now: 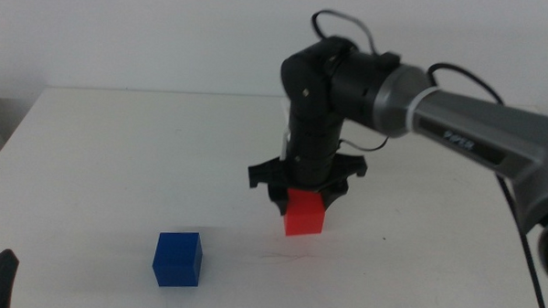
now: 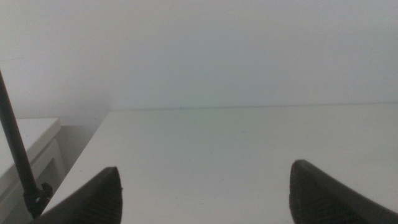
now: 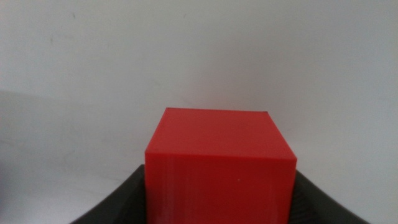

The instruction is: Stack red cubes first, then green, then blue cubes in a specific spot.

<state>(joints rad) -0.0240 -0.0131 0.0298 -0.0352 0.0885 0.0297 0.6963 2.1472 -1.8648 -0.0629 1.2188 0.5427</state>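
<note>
Middle view. The right gripper (image 1: 305,197) stood at frame centre, pointing down, its jaws closed on the red cube (image 1: 304,214). The cube's base sat at or just above the table (image 1: 118,167); contact could not be told. The blue cube (image 1: 178,259) lay at lower left, well apart from the red one. No green cube showed in any view. The left gripper (image 1: 0,280) waited at the bottom left corner. Writing: pale lettering on the right arm's grey link at right of frame, too small to read with confidence.

Left wrist view. The left gripper (image 2: 205,196) had its jaws spread wide, with only bare table between them. No task item and no writing seen.

Right wrist view. The red cube (image 3: 219,163) filled lower centre, held between the dark jaws of the right gripper (image 3: 217,205). No label or marking on its faces.

Risks, as judgement. If the jaws opened with the cube still off the table, it could drop and bounce or land skewed, giving a poor base for later cubes. A crooked lift-off could drag it off its spot. The unseen green cube would have to be found before stacking went on.
</note>
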